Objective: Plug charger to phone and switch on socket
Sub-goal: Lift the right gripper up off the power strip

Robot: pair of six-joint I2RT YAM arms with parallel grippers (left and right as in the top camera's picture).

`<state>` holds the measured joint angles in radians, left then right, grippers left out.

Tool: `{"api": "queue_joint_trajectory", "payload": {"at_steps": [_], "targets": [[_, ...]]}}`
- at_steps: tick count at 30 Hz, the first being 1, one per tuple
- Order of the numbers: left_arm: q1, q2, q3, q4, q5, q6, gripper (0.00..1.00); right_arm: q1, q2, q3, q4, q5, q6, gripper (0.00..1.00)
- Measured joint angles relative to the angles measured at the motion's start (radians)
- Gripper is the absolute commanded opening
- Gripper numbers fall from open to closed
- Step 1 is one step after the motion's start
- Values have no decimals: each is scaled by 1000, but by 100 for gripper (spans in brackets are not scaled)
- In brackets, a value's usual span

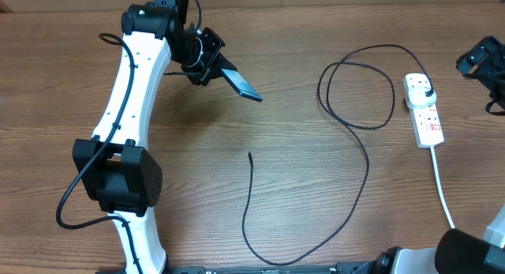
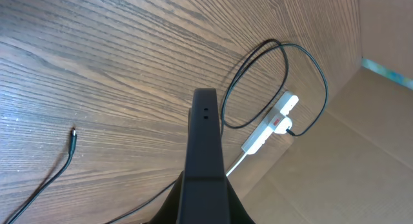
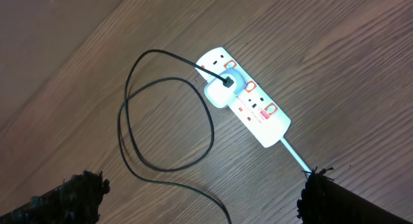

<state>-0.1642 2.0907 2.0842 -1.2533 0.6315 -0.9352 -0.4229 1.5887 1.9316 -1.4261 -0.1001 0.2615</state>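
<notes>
1. Black cable point(image 1: 365, 159) is half dealt with. Its plug end sits in a white adapter point(image 3: 222, 90) on the socket point(image 1: 424, 114), at the right of the overhead view, so that end looks done.
2. The cable's small connector point(image 1: 250, 155) lies loose on the wooden table point(image 1: 316, 219), near the middle of the overhead view, touching nothing else. It is not in the phone, so the joining is yet to do.
3. The phone point(image 1: 241, 83) is off the table, at upper centre-left of the overhead view, tilted, with its lit screen partly showing. The left gripper point(image 1: 211, 62) is clamped on one end of it. In the left wrist view the phone stands edge-on at frame centre, with the connector well apart at the left.
4. The right gripper point(image 3: 203, 185) is spread wide and holds nothing. In its wrist view the fingers point(image 3: 71, 198) sit at the lower corners, and the socket lies at frame centre, untouched.
5. I cannot tell whether the socket's red switches point(image 3: 250, 88) are on, as no light shows. I judge the switching not yet done.
6. Left to do, as I read it: bring the connector and the phone's port together, seat it, then press the switch beside the adapter. Roughly a third of the job looks complete.
</notes>
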Motion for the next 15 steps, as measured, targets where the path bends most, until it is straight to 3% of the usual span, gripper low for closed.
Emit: {"api": "queue_joint_trajectory", "payload": {"at_steps": [15], "targets": [[-15, 0, 0, 0, -16, 0, 4, 0, 0, 0, 1, 0, 0, 100]]}}
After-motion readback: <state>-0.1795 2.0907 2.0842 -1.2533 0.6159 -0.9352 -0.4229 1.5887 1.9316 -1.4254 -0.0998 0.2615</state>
